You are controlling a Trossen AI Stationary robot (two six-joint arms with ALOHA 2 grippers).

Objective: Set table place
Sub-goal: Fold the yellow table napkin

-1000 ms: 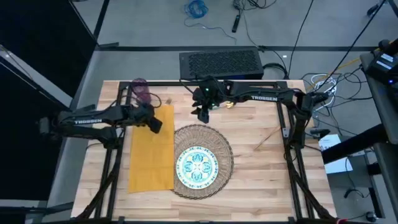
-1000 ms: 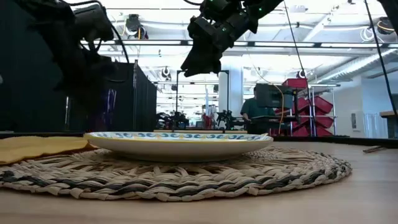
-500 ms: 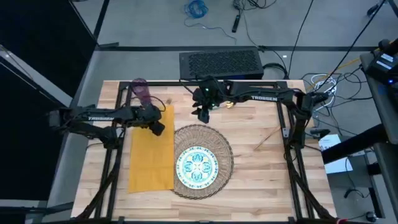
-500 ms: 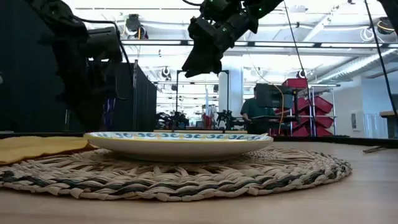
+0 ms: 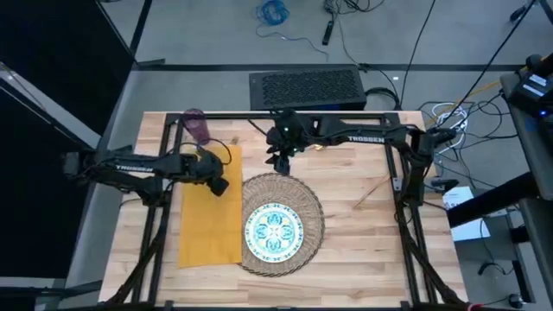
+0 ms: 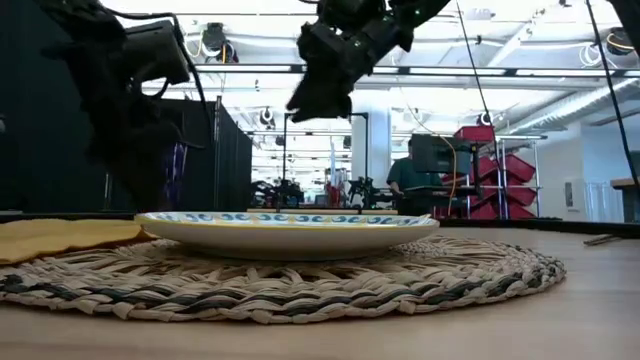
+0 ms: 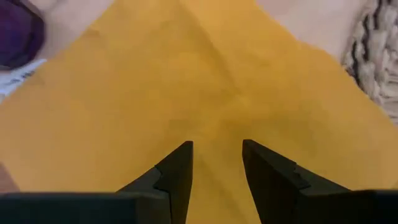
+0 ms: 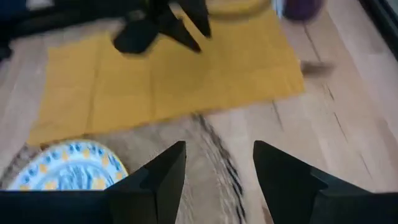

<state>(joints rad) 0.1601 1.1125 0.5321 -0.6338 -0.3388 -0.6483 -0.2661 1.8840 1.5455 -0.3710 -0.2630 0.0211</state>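
Broadest of all, the table [image 5: 363,250]: a light butcher-block top framed by black rails, bearing everything else. On it, left of centre, a long mustard-yellow napkin [image 5: 210,220] laid flat, its length running from the far side toward the near edge. Just beside the napkin's right edge, a round woven placemat [image 5: 313,216], and centred on that a white plate [image 5: 274,231] with a teal floral pattern, seen in the low view as a shallow dish [image 6: 290,232] resting level on the braided straw [image 6: 400,285]. Over the napkin's far end, the left gripper [image 5: 218,179], reaching in from the table's left side; from its wrist camera, two dark fingers [image 7: 177,171] parted with bare yellow cloth [image 7: 205,74] showing in the gap, nothing between them. Above the placemat's far rim, the right gripper [image 5: 278,160], extended from the right side, raised well off the surface in the low view [image 6: 318,85]; its fingers [image 8: 163,177] likewise spread apart and empty, looking down on napkin, straw weave and a slice of the plate [image 8: 65,165]. At the far left corner, near the napkin's top edge, a small purple cup [image 5: 197,126], apparently standing upright. On the bare wood right of the placemat, a thin stick-like item [image 5: 371,192], possibly a piece of cutlery, too slight to identify.
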